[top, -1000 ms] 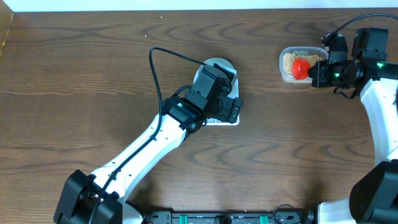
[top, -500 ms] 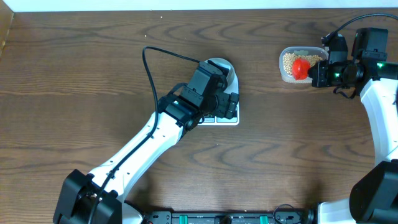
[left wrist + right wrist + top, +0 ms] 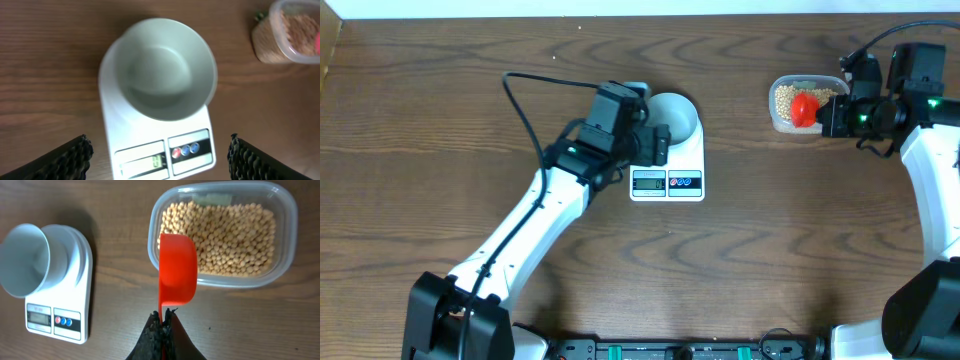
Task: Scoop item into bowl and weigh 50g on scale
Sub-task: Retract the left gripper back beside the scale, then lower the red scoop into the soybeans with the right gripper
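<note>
The white bowl (image 3: 674, 117) stands empty on the white scale (image 3: 667, 182), whose display and buttons face the front; both show in the left wrist view, the bowl (image 3: 162, 67) above the scale's display panel (image 3: 165, 155). My left gripper (image 3: 657, 146) is open and empty, above the left part of the scale, jaws spread wide. My right gripper (image 3: 827, 113) is shut on the handle of a red scoop (image 3: 177, 270), held over the left end of the clear tub (image 3: 287, 235) of beige beans (image 3: 235, 237). The scoop looks empty.
The clear tub (image 3: 780, 118) sits at the far right of the brown wooden table. The bowl and scale also show at the left of the right wrist view (image 3: 60, 295). A black cable (image 3: 530, 85) loops over the left arm.
My left arm has drawn back to the left, partly off the scale, uncovering the bowl and display. The right arm and scoop have not moved.
</note>
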You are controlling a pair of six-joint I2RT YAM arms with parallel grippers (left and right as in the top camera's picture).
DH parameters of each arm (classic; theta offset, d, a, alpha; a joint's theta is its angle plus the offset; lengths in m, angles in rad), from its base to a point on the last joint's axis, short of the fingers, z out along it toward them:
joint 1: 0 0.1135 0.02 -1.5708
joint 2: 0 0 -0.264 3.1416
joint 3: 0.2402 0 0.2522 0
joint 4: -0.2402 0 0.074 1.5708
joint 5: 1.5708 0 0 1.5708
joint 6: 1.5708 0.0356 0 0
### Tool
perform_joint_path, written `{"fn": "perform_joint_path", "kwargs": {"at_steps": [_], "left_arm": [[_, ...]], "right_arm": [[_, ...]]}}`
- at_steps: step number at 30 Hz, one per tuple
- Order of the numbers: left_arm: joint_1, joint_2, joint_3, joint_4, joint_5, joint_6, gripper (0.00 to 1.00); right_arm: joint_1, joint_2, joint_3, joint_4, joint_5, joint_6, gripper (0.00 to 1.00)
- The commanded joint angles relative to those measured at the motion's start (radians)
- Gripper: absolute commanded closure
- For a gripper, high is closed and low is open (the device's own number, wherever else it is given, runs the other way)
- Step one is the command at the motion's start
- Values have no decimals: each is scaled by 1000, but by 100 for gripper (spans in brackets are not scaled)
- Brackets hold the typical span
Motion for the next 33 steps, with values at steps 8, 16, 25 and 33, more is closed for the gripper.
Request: {"fn": "perform_joint_path", "kwargs": {"at_steps": [8, 16, 25, 33], "left_arm": [[126, -16, 14, -18, -6, -48, 12], [190, -16, 14, -55, -1, -110, 11], [192, -16, 14, -91, -2, -109, 11], [192, -16, 14, -97, -2, -109, 11]], "right_arm": [[0, 7, 139, -3, 206, 62, 99], [-52, 53, 139, 22, 243, 80, 99], [-57, 143, 139, 31, 242, 79, 99], [-56, 187, 138, 44, 242, 79, 99]]}}
